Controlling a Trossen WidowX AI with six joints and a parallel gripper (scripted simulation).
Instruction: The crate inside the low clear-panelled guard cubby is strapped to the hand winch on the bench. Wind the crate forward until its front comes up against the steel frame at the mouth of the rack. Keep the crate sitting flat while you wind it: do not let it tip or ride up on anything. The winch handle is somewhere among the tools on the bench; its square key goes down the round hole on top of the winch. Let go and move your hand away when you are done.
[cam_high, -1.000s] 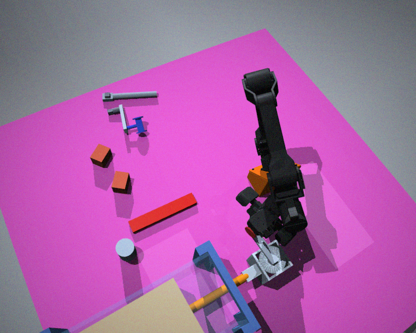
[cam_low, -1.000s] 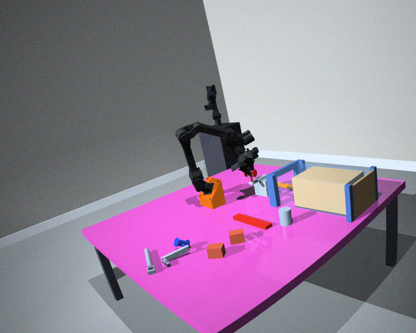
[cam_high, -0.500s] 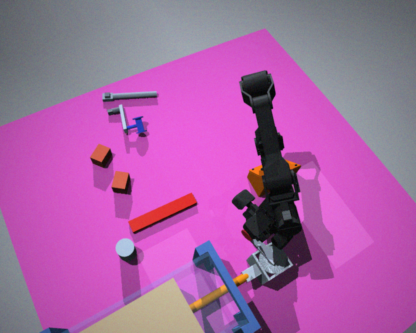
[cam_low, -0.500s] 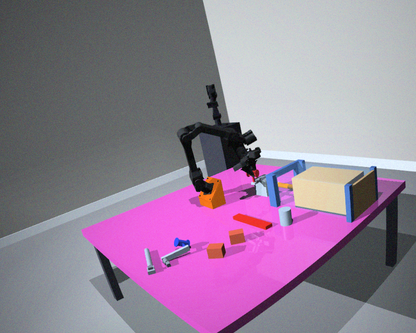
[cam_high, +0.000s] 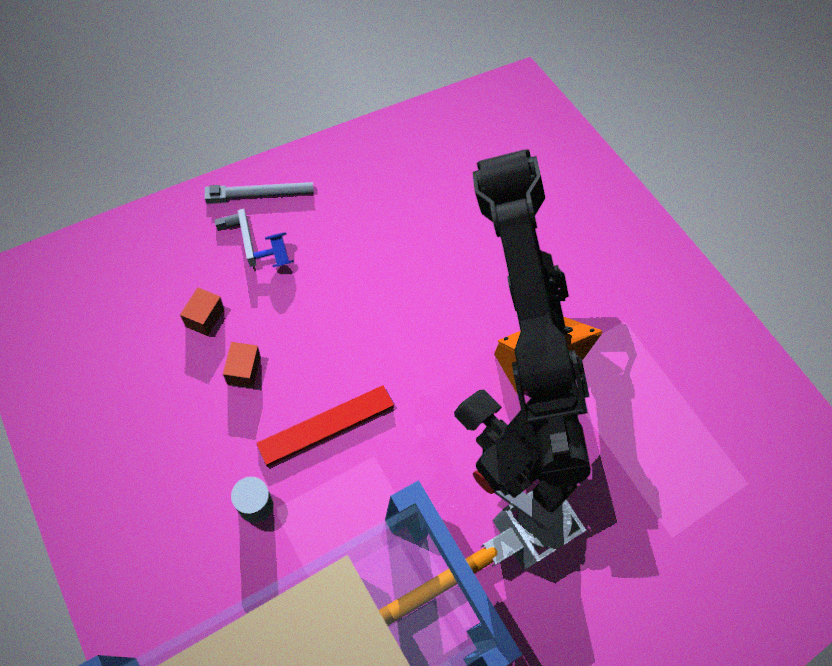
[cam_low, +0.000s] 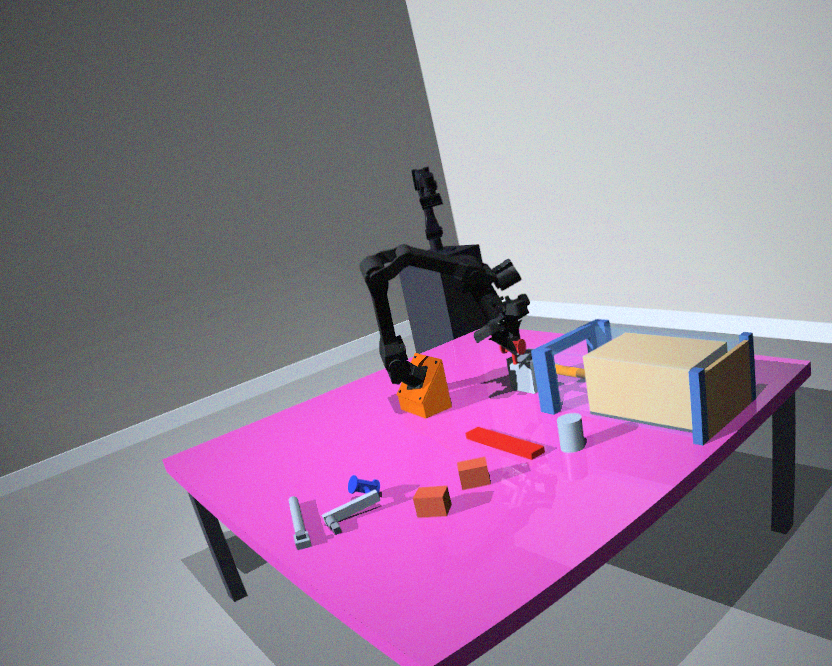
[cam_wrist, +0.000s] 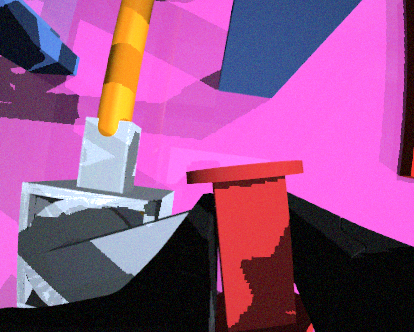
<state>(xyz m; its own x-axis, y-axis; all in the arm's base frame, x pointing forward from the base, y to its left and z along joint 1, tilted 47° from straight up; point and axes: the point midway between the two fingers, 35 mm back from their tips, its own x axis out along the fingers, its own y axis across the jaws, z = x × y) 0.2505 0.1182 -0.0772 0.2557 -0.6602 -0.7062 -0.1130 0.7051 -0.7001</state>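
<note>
A: Wrist view first: gripper (cam_wrist: 252, 252) clamped on the red knob (cam_wrist: 252, 233) of the winch handle, black fingers pressed to both sides of it. Winch (cam_wrist: 94, 233) sitting just left, grey crank arm laid across its top toward the knob. Orange strap (cam_wrist: 125, 53) running up from the winch nose to the blue frame (cam_wrist: 293, 28).

B: Any room around it?

A: Plenty on the open side. From the top view: bare pink bench (cam_high: 430, 277) left of the arm, red bar (cam_high: 324, 425) and grey cylinder (cam_high: 249, 494) well apart from the winch (cam_high: 537, 531). Tight on the other side though, frame (cam_high: 451, 555) post just beside the winch, strap (cam_high: 433, 586) passing through it.

B: And the crate?

A: Crate (cam_low: 652, 378) flat on the bench inside the cubby, in the exterior view. Front face set back from the frame (cam_low: 548, 378), a stretch of strap (cam_low: 569, 371) showing between. Can't tell the gap any finer than that. Cubby close to the bench's far edge.

B: Other junk?

A: Two orange blocks (cam_high: 202, 310), grey rod (cam_high: 260, 190) and a blue-ended tool (cam_high: 267, 251), all far off near the opposite edge.
</note>
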